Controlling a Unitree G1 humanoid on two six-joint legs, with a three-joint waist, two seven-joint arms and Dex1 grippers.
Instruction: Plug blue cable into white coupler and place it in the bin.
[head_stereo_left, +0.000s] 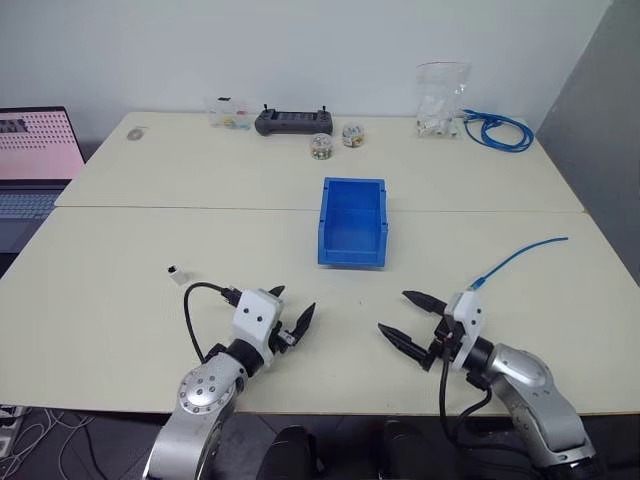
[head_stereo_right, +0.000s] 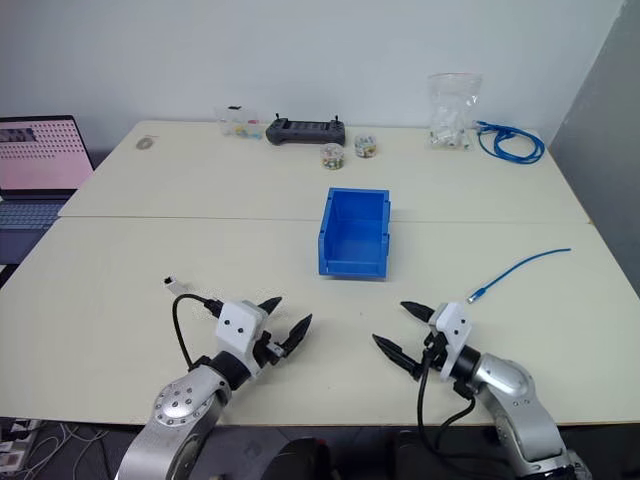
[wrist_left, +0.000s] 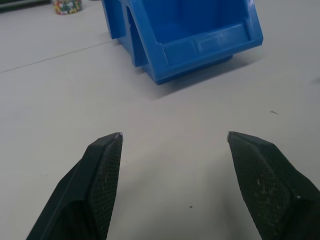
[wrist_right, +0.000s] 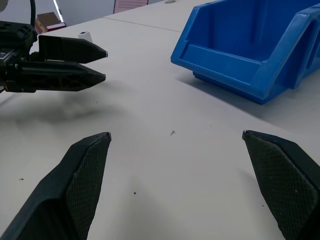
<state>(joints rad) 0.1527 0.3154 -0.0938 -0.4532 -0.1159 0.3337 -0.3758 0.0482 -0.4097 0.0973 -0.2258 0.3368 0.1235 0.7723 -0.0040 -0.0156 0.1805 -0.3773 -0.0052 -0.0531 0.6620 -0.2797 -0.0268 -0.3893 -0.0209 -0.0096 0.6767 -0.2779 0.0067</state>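
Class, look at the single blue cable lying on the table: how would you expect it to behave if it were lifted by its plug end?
The blue cable lies in a gentle, nearly straight arc, so it probably holds its shape rather than drooping. It is thin, so likely light. Lifted by its plug, the free length would probably swing or drag.

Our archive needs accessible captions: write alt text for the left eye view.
Two open grippers, left gripper and right gripper, hover empty over a pale table. The bin sits ahead between them, the white coupler at left, the blue cable at right.
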